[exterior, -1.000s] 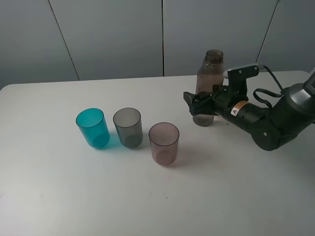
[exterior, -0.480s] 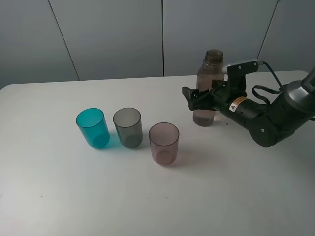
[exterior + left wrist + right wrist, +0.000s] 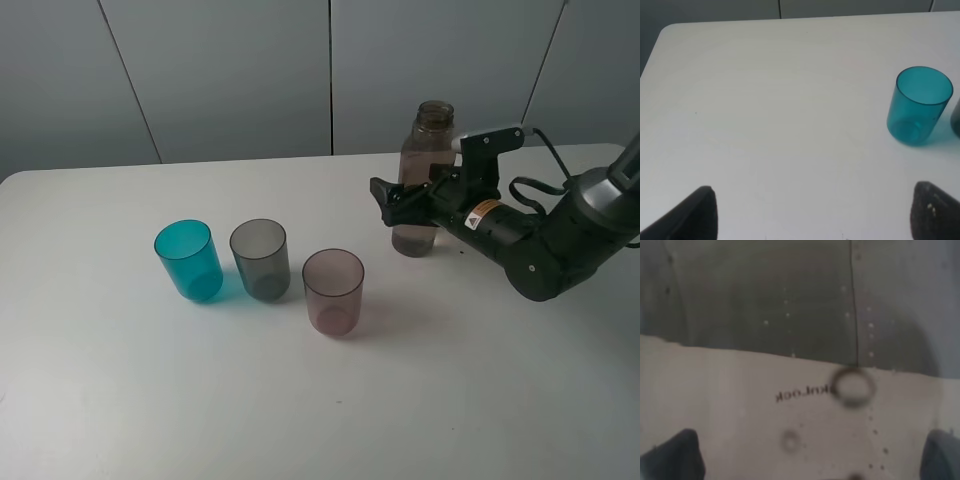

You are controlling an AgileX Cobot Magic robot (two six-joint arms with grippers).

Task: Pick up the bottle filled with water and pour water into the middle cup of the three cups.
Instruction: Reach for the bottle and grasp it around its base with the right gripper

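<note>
The smoky-brown bottle [image 3: 422,150] stands upright at the back right of the white table [image 3: 120,380]. My right gripper [image 3: 402,202] reaches in from the right with its jaws on either side of the bottle's lower half; they look open. The bottle [image 3: 800,340] fills the right wrist view, with a fingertip in each lower corner. The three cups stand in a row left of it: teal-blue [image 3: 188,260], the smoky-grey middle cup [image 3: 260,259] and pinkish-mauve [image 3: 333,291]. My left gripper [image 3: 810,215] is open and empty, with the teal cup [image 3: 920,105] ahead of it.
A grey panelled wall [image 3: 230,70] runs behind the table's far edge. The right arm's black body and cables [image 3: 560,235] lie low over the table's right side.
The right gripper rose a little along the bottle and edged left between one second ago and half a second ago. Since then it has barely moved. The bottle and cups have stayed put.
</note>
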